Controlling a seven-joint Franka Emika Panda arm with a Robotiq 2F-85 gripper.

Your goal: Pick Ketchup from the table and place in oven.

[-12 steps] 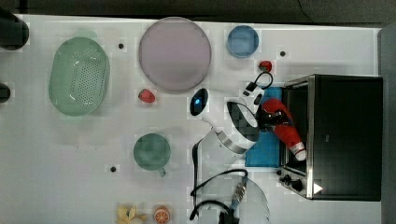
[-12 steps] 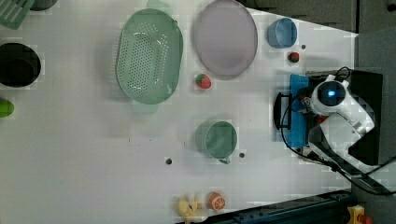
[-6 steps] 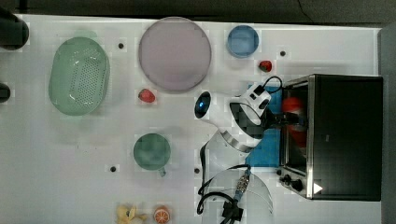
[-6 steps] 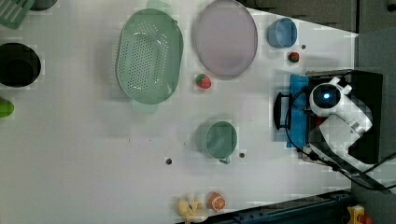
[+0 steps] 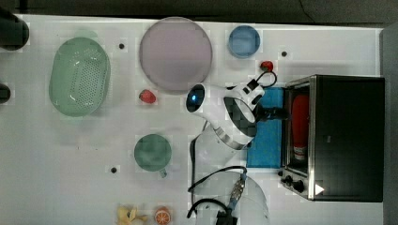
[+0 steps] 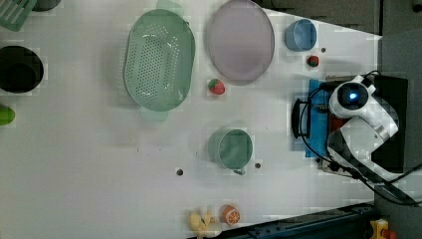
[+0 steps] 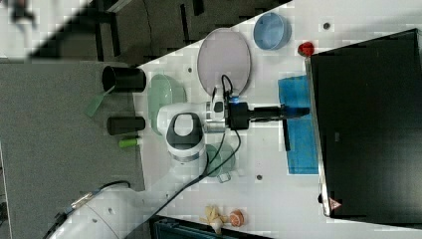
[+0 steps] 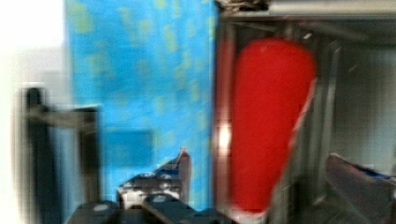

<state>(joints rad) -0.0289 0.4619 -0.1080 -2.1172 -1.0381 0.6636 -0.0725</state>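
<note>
Top view: the long red squeeze ketchup bottle lies inside the black box-shaped toaster oven, just behind its silver front frame, lengthwise across the opening. The blue-faced oven door is folded down flat onto the large white desk. The arm's end effector sits over the door, just beside the bottle and apart from it.

Left view: the white arm covers the oven mouth; a sliver of red is visible beneath it, too small to read.

Right view: the dark end effector reaches level across the blue door toward the oven front.

Wrist view: the red bottle rests on the oven's wire rack beyond the blue door. One dark finger stands far to the side, so the end effector is spread wide and carries nothing.

Judgement: the pick and the placement appear complete. What remains is to draw the arm clear of the oven.
</note>
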